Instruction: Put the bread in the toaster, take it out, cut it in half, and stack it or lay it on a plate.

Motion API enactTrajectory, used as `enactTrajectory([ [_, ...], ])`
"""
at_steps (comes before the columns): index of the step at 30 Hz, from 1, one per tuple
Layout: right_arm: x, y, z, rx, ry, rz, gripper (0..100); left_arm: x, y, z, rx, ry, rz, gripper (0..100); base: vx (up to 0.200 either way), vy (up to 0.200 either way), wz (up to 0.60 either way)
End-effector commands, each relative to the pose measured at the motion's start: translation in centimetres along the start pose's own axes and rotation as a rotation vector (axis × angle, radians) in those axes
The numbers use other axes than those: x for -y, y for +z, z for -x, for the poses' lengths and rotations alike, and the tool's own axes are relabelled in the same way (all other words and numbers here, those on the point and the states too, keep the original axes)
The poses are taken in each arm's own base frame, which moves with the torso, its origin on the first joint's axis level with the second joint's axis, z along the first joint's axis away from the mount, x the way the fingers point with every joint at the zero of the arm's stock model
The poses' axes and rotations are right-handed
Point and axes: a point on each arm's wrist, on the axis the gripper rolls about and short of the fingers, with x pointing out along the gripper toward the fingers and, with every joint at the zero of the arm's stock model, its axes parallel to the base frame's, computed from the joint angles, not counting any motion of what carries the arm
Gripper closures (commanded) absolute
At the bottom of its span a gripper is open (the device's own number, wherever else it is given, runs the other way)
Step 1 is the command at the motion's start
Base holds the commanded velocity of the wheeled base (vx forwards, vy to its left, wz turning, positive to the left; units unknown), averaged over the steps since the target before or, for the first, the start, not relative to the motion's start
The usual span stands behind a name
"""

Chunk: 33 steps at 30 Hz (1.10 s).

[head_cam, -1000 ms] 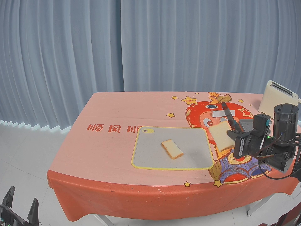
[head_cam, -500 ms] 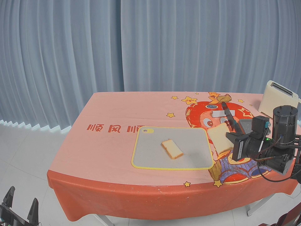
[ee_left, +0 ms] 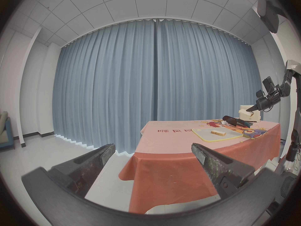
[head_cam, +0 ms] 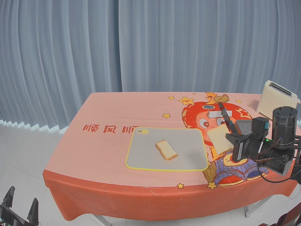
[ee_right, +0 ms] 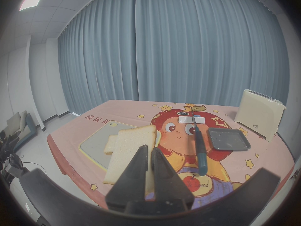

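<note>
A whole slice of bread hangs tilted in the air just right of the cutting board, with my right gripper shut on its edge. A smaller piece of bread lies on the board's middle. The cream toaster stands at the table's far right corner, behind the right arm. My left gripper is open and holds nothing, low beside the table's near left corner.
A knife with a dark handle lies on the orange tablecloth between board and toaster. A grey tray sits beside it. A white tag lies under the blade. Curtains hang behind the table.
The head camera has shifted, so the table sits slightly further left in the picture. The right gripper with its slice dropped a little lower. The left gripper has moved a little way at the same height.
</note>
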Motion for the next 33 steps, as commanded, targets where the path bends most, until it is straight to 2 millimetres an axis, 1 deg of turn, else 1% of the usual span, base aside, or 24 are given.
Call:
enactTrajectory([
  [1, -0.03, -0.10, -0.11, -0.006, -0.001, 0.002, 100, 0.00, -0.51, -0.05, -0.007, 0.000, 0.000, 0, 0.000, -0.200, 0.00],
  [33, -0.15, -0.31, 0.07, -0.009, 0.005, 0.007, 100, 0.00, -0.51, -0.05, -0.007, 0.000, 0.000, 0, 0.000, -0.200, 0.00],
])
